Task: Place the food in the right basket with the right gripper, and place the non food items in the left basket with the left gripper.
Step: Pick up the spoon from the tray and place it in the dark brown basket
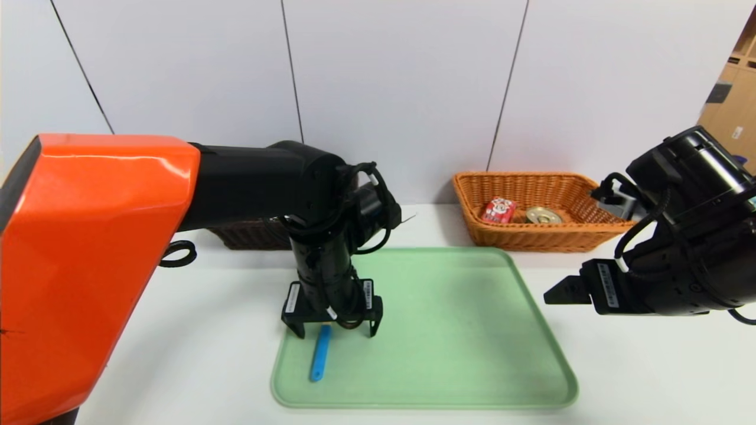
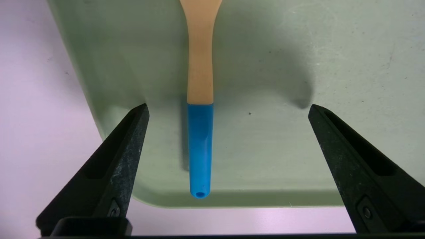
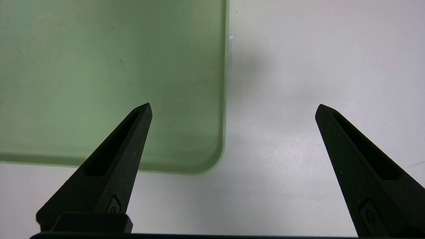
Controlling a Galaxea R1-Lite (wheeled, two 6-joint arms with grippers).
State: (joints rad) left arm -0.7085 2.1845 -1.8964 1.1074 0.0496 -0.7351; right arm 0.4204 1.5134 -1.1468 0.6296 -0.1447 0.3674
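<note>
Nearest the head camera looms the glossy orange shell of the left arm (image 1: 88,265), filling the left edge of that view; its black forearm reaches forward and bends down to the left gripper (image 1: 332,327), a black pointed-finger claw. Its jaws are spread wide, pinching nothing, poised over the near left part of the pale green plastic tray (image 1: 472,330). Between the two fingers (image 2: 116,159) lies the yellow spoon with a blue handle (image 2: 200,132), flat on the tray, touched by neither finger. Its handle end points toward the tray's near rim and its bowl end runs away under the wrist, out of view. From the head camera only the blue handle (image 1: 321,353) shows, just in front of the claw.

Behind the left arm, a dark brown wicker basket (image 1: 251,234) stands on the white table (image 1: 195,348), mostly hidden; its contents cannot be seen.

Farther right, beyond the tray's far right corner, sits the shallow orange-tan wicker basket (image 1: 567,236). Inside it are a small red drink carton with a cartoon print (image 1: 499,211) and, just beside it, a short round tin with a gold pull-tab lid (image 1: 543,215).

At the right edge, the right gripper (image 1: 561,292) on its all-black arm hangs over the table beside the tray's right rim (image 3: 224,99), jaws likewise spread and empty.
</note>
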